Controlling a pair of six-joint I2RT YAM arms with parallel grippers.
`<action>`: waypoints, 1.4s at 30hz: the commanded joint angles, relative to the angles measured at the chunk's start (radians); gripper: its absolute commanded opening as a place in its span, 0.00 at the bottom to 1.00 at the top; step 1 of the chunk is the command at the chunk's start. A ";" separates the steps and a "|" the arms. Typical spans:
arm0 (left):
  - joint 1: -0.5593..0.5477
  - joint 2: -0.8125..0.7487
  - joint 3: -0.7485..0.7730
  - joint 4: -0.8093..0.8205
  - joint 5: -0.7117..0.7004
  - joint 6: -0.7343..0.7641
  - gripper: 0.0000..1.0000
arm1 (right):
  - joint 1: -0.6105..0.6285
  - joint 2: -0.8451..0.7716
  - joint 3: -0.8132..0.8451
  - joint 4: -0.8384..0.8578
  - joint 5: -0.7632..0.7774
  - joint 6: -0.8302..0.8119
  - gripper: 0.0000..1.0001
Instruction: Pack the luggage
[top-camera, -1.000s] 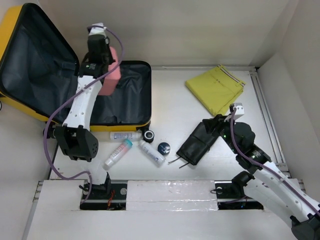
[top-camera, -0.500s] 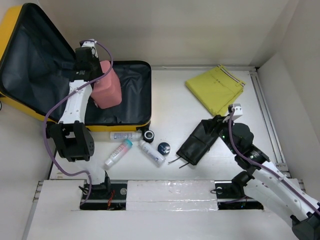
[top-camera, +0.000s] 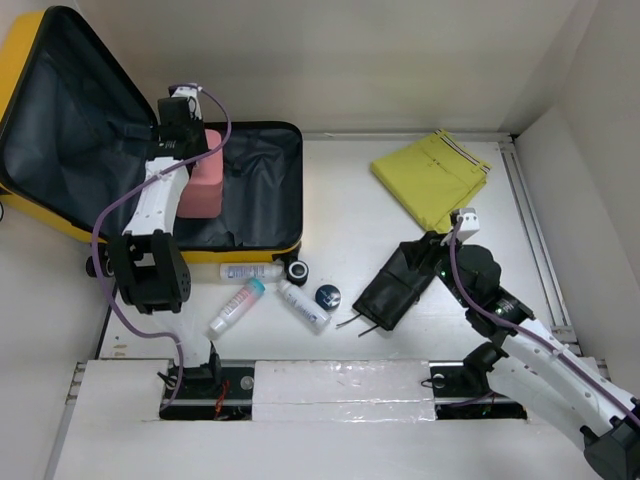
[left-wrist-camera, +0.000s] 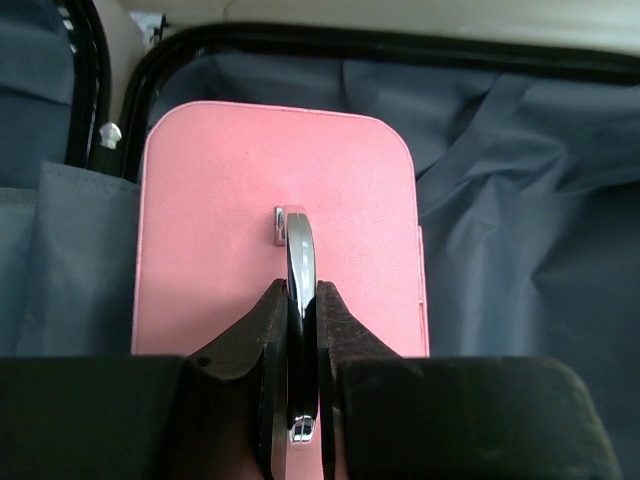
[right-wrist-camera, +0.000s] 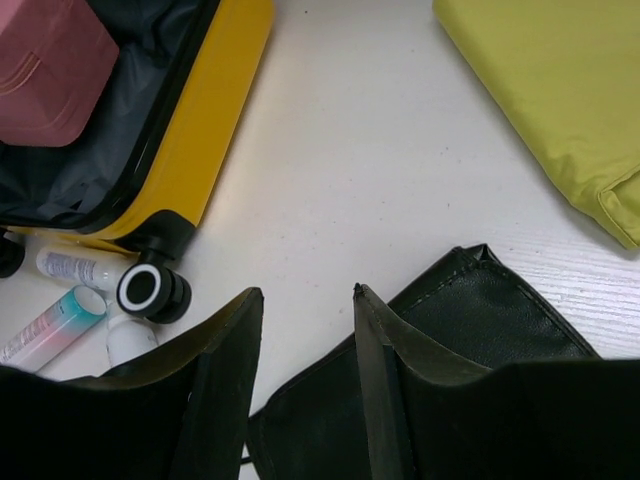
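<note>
Your left fingers (left-wrist-camera: 272, 330) pinched the pink case's (left-wrist-camera: 280, 225) handle inside the open luggage (top-camera: 262, 244) at the tabletop's (top-camera: 350, 215) left; your right fingers (right-wrist-camera: 395, 375) stood apart over the black pouch (right-wrist-camera: 480, 300).

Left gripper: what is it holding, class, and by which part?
The left gripper holds the pink case by its metal handle, fingers shut on it.

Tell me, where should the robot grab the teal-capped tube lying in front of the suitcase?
Probably around the middle of the teal-capped tube, coming straight down from above. It lies flat on the table at a slant, so the fingers should close across its narrow width. The open sides look free, though a white bottle lies nearby, so the middle seems safest.
</note>
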 joint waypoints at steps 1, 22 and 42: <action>0.017 0.000 0.064 0.114 -0.017 0.033 0.00 | 0.008 -0.001 0.004 0.060 0.003 0.008 0.47; 0.011 0.014 0.124 0.110 -0.263 -0.115 0.79 | 0.017 0.079 0.069 0.070 0.049 0.022 0.55; -0.565 -0.250 0.153 0.303 -0.553 -0.163 0.10 | 0.017 0.153 0.219 -0.012 0.120 0.014 0.00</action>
